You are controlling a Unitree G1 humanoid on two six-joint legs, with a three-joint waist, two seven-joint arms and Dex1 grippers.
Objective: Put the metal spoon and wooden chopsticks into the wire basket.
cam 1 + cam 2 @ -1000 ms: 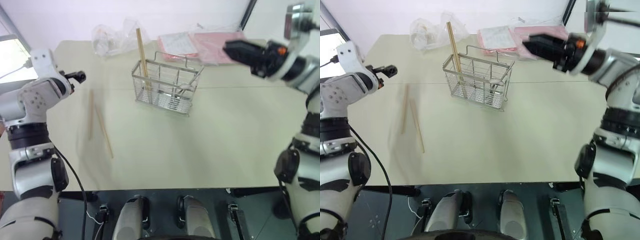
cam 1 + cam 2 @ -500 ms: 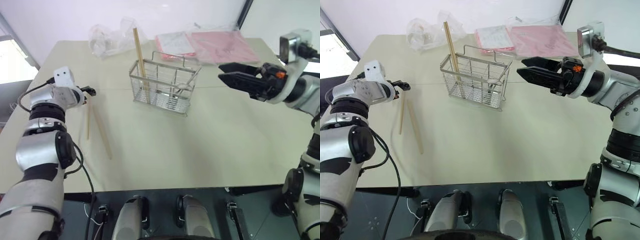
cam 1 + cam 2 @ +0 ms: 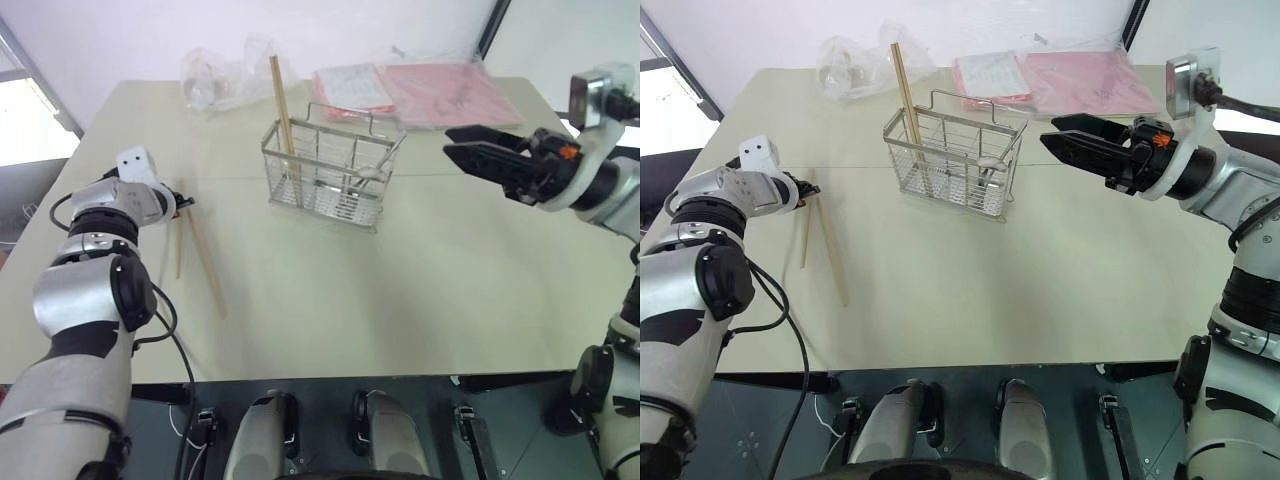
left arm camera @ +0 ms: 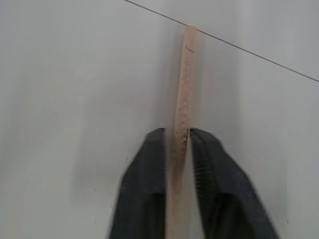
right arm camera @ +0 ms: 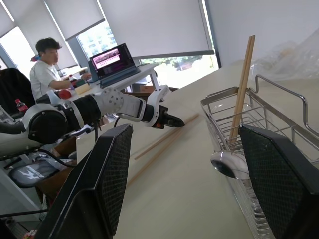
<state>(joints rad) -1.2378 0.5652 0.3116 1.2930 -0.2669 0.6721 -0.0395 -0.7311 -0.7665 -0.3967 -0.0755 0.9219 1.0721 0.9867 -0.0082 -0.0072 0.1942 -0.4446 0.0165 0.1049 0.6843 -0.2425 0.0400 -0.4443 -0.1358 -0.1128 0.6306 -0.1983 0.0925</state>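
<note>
Lowering from above the table's left edge, the left gripper is now pinching one of two wooden chopsticks lying there. Toward the far edge, the wire basket is holding two more sticks upright and the metal spoon. Raised near the right edge, the right gripper is hanging spread and empty. Light, stiff and slim, the stick is likely prone to pivoting; an end hold is giving little control.

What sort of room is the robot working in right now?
Probably an office or lab: the right wrist view shows a seated person at a desk with an open laptop, and large windows with pale roller blinds behind.
</note>
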